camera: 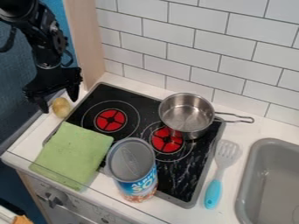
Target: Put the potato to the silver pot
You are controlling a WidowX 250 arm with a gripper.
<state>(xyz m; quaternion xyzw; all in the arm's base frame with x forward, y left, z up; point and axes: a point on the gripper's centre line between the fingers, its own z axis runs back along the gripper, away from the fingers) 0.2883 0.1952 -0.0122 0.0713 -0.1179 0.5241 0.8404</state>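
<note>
Gripper (59,101) spread wide above potato (60,107), left end of counter

At the upper left of my camera view, the black arm (43,46) hangs down with the gripper pointing at the counter (23,151). Fingers stand well apart, one to each side of the potato as seen from here; I cannot tell whether either touches it. Potato lies on the white strip just beside the stove's left edge, well apart from the silver pot.

Next, a green cloth (73,153) lies flat, partly on the counter and partly over the front left of the black stove (175,173). Behind it I note the left red burner (111,120). Right of the cloth, a tall can (137,181) with a grey lid stands upright on the stove's front part. The right red burner (166,140) shows between can and pot.

Silver pot (187,114) sits upright at the stove's back right, its handle (236,118) pointing right, out over the counter. Right of the stove, a spatula (215,188) lies with its blue grip toward the front. Grey sink (248,188) at far right.
</note>
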